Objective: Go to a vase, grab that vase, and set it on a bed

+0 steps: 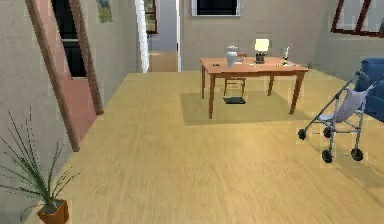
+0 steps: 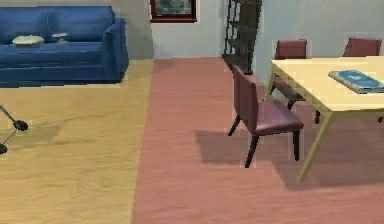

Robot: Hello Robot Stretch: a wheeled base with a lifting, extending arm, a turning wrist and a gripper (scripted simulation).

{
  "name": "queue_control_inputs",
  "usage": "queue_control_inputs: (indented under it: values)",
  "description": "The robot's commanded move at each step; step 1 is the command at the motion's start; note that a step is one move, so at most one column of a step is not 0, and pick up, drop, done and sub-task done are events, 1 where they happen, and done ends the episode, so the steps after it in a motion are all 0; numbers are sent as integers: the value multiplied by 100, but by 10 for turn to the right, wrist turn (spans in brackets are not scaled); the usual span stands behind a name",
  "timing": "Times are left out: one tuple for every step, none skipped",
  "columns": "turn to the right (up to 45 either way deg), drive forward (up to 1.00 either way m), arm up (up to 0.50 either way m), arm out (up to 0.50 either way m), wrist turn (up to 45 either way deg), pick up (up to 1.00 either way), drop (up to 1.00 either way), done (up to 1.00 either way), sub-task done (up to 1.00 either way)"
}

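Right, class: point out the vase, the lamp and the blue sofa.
vase (image 1: 232, 56): forward view, its pale body.
lamp (image 1: 262, 45): forward view, its glowing shade.
blue sofa (image 2: 70, 64): arm side view, its front panel.

Wooden desk (image 1: 272, 70) with vase (image 1: 232, 56), lamp (image 1: 262, 47)

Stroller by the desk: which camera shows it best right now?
The forward view: the stroller stands whole at its right, past the wooden desk. The arm side view catches just its wheels at the left edge.
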Motion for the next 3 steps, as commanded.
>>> queue_control_inputs:
  values:
    - [30, 0, 0, 0, 0, 0, 0, 0, 0]
    - [0, 100, 0, 0, 0, 0, 0, 0, 0]
    - [0, 100, 0, 0, 0, 0, 0, 0, 0]
